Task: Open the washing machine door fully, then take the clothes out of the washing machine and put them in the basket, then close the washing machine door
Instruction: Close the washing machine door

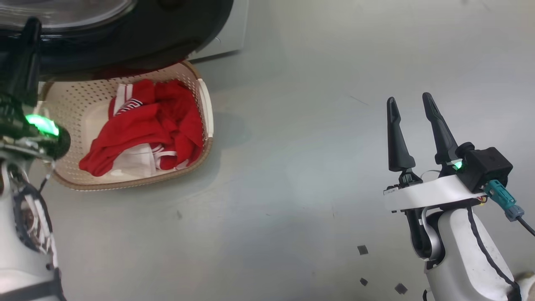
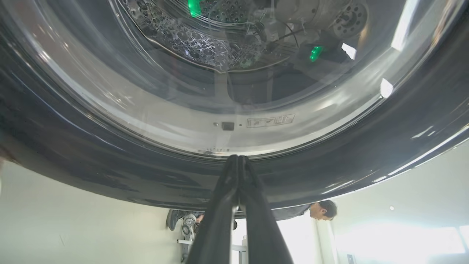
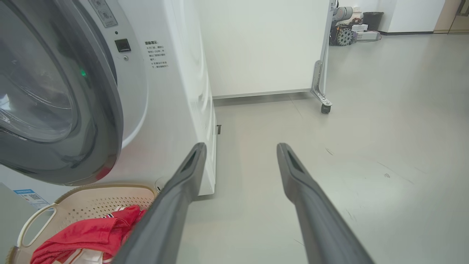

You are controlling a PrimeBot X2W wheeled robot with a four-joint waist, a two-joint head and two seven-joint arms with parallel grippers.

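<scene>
The left gripper [image 2: 238, 158] has its fingers clenched tight together with nothing between them. Their tips lie at the line where the wide glossy black rim of the washing machine door [image 2: 110, 172] meets its clear bulging glass; whether they press on it I cannot tell. Just past the tips, on the pale ring inside the glass, is a narrow printed label [image 2: 270, 120], its print too small to read. Farther beyond, through the glass, shows the perforated steel drum [image 2: 183, 40].

The right gripper [image 1: 409, 99] has its fingers released and spread wide, grasping nothing, over bare grey floor [image 1: 292, 167]. Well off to the left of these fingers stands the basket [image 1: 207, 113], cream with small holes and a brown rim. In it lie the clothes [image 1: 142, 129]: crumpled bright red fabric with white striped trim and a white part on the near side. The door's black rim overhangs the basket's far edge.

Ahead and left of the right fingers rises the washing machine [image 3: 176, 91], a white box. Its front carries a short block of small dark print [image 3: 157, 55], too fine to read, and low down, beside the basket, a small blue sticker [image 3: 27, 196] with a code square.
</scene>
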